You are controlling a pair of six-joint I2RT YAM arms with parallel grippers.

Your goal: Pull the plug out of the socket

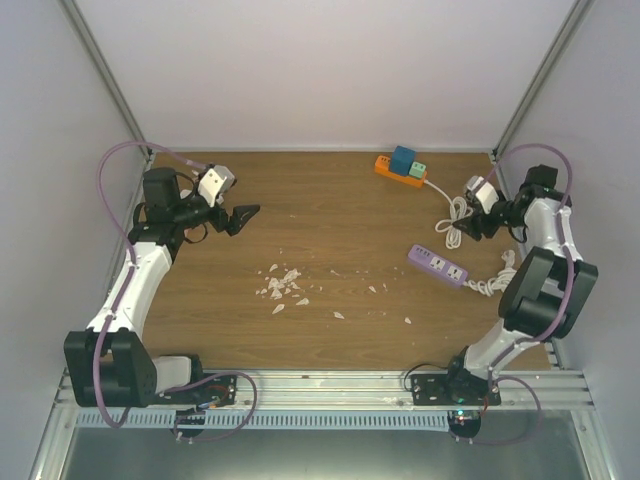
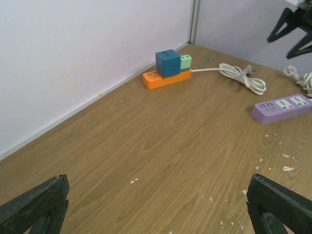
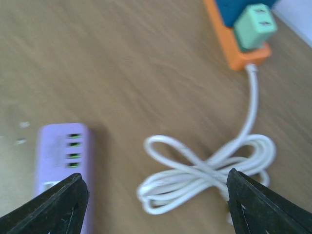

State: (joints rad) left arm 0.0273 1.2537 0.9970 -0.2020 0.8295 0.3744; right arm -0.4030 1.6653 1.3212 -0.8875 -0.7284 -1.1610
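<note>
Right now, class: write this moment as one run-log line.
left hand: open | right hand: open over cord | blue cube, green plug: in orange strip

**Nothing legible in the room**

From where I stand, no word or number can be read. The purple power strip point(image 2: 282, 107) carries small marks beside its outlets, too tiny to make out. The orange power strip point(image 2: 163, 79), with its blue cube adapter point(image 2: 167, 62) and green adapter point(image 2: 185, 61), shows no readable lettering.
</note>
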